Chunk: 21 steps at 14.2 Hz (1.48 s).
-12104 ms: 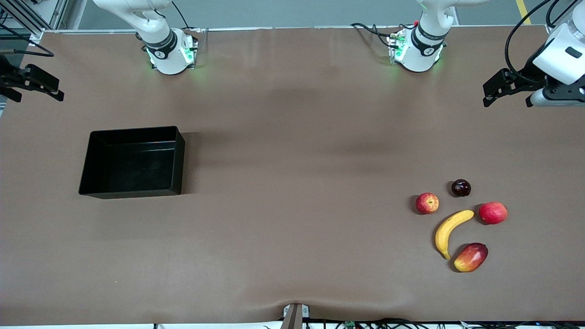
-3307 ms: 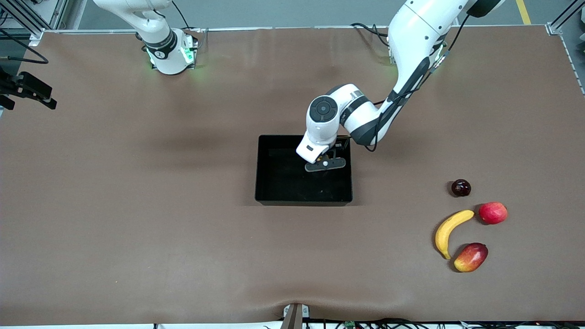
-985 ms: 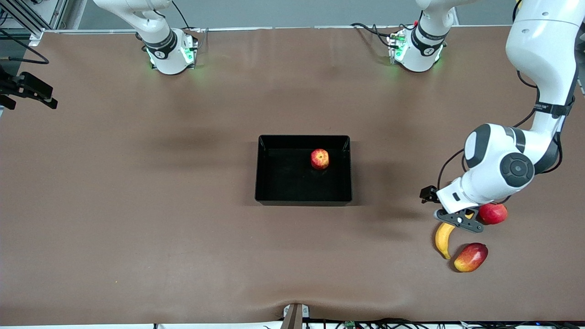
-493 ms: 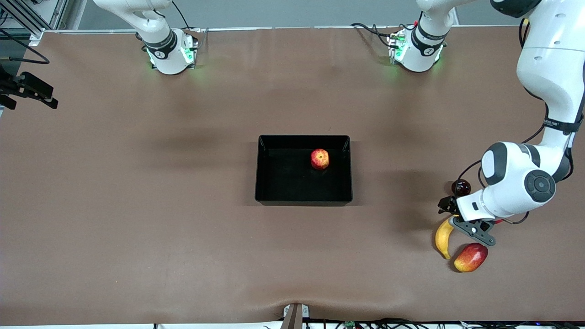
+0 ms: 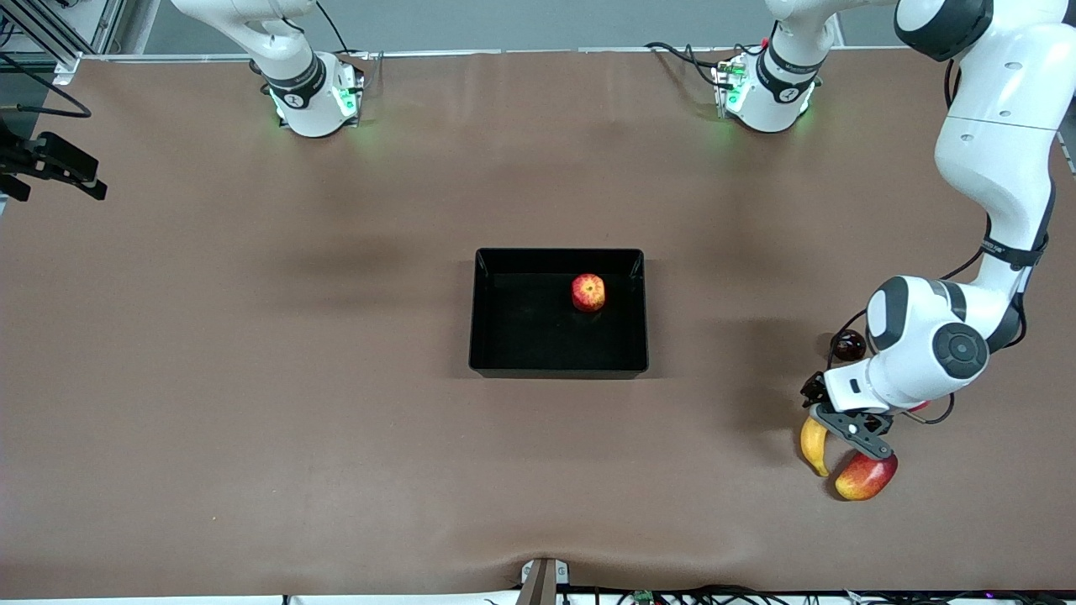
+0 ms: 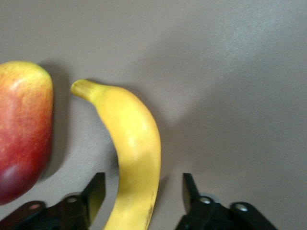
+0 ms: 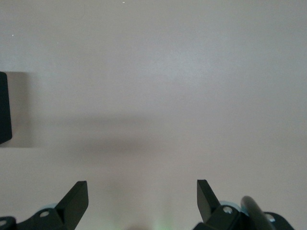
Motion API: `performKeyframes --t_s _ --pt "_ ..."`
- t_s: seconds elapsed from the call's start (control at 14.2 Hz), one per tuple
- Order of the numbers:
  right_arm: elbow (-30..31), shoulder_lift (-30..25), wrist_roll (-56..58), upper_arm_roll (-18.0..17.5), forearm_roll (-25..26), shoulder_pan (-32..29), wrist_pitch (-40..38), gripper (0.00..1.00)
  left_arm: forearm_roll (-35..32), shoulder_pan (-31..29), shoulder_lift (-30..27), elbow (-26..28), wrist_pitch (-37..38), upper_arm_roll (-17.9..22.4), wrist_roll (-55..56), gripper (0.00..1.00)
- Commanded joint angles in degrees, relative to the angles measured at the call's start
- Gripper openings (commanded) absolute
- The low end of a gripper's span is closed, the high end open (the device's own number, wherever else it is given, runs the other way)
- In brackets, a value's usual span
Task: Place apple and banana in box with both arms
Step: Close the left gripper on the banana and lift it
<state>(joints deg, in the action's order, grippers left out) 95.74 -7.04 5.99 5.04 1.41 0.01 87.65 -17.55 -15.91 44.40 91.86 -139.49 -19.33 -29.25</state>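
The left gripper (image 5: 849,423) is low over the banana (image 5: 814,445), jaws wide — in the left wrist view the banana (image 6: 132,153) runs between the two fingers (image 6: 94,194), its long axis crossing the line between them, so closing would pinch it across its width. The mango (image 5: 866,476) lies just beside it. The apple (image 5: 588,292) sits in the box (image 5: 558,366) at mid-table. The right gripper (image 5: 52,164) waits, jaws wide, at its own end. Visible: one banana, one apple, one round red fruit, one mango, one dark fruit (image 5: 846,344), one box.
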Motion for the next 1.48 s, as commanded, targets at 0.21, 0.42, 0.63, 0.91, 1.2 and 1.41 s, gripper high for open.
performKeyframes --t_s 0.21,0.42,0.63,0.91,1.2,1.41 --pt "-0.46 0.18 0.16 0.15 -0.18 0.0 -1.07 1.0 -2.4 2.19 -0.8 -1.24 0.53 0.61 -0.19 0.0" --pt "-0.38 0.09 0.16 0.15 -0.18 -0.35 -1.25 1.0 -2.4 5.7 -2.47 -5.44 8.32 0.35 0.07 0.0" --pt "-0.38 0.09 0.25 0.15 -0.18 -0.62 -1.25 1.0 -1.7 9.74 -4.57 -8.97 16.68 -0.01 5.14 0.0" --pt "-0.38 0.1 0.25 0.15 -0.62 -0.53 -1.25 1.0 -1.35 14.49 -8.36 -9.06 20.12 -1.94 17.18 0.0" --pt "-0.38 0.1 0.25 0.15 -0.89 -0.62 -1.34 1.0 -0.73 19.05 -8.1 -9.06 20.49 -6.5 35.53 0.0" --pt "-0.38 0.09 0.34 0.15 -0.89 -0.71 -1.69 1.0 -0.73 25.64 -7.57 -10.64 20.22 -6.6 47.31 0.0"
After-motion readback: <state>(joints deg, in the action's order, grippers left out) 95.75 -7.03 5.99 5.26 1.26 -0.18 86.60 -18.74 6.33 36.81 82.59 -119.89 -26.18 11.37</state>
